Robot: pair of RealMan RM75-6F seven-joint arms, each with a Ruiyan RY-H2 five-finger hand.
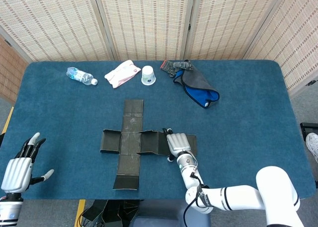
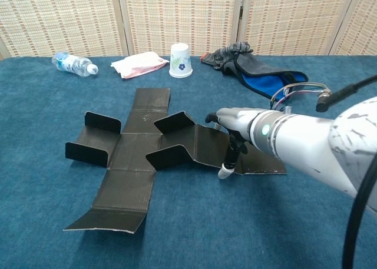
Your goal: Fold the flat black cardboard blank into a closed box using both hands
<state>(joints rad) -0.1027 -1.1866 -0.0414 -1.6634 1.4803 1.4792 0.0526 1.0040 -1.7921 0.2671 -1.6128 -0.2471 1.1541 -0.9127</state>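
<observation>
Clutter along the far edge of a blue table [image 1: 248,127].
From 10 to 1 o'clock: plastic bottle [image 1: 81,76], pink-white packet [image 1: 122,73], upside-down paper cup [image 1: 148,75], grey-and-blue cloth [image 1: 195,83].

left hand [image 1: 17,161]: my silver-white ribbed back plates, black fingers [image 1: 34,144] with pale tips, seen in the head view only.
right hand [image 1: 178,144]: same silver ribbed shell; in the chest view its dark fingers [image 2: 231,157] end in a white tip.
right forearm [image 2: 306,144]: glossy white and grey casing, a small green light near the wrist.
cables [image 2: 294,93]: thin coloured wires and a thick black lead [image 2: 356,210] loop off my right arm.
</observation>
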